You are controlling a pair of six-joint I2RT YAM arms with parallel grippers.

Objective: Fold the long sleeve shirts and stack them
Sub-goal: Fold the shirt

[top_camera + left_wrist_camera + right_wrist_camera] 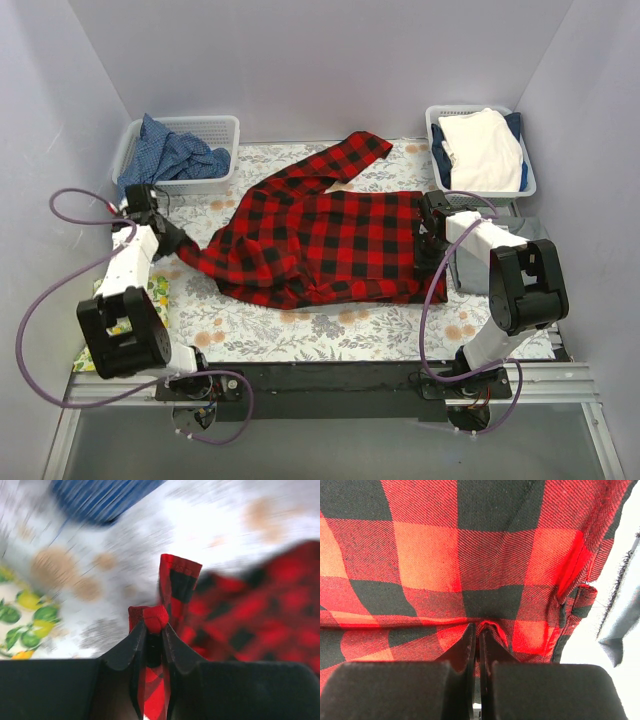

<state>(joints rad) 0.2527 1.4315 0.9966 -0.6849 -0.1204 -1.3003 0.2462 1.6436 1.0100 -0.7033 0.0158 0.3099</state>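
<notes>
A red-and-black plaid flannel shirt [320, 240] lies spread and rumpled across the middle of the floral table cover, one sleeve reaching toward the far centre. My left gripper [178, 243] is shut on the shirt's left edge; in the left wrist view [153, 630] a bunched fold of plaid [172, 587] sits between the jaws. My right gripper [432, 228] is shut on the shirt's right edge; in the right wrist view [479, 632] the plaid [470, 555] fills most of the frame. A grey cloth [470, 265] lies under the right arm; whether it is a shirt I cannot tell.
A white basket [226, 128] at the far left holds blue patterned cloth [170, 155]. A basket [434, 118] at the far right holds cream-white and navy cloth [485, 148]. A yellow lemon-print cloth [157, 292] lies by the left arm. Grey walls enclose three sides.
</notes>
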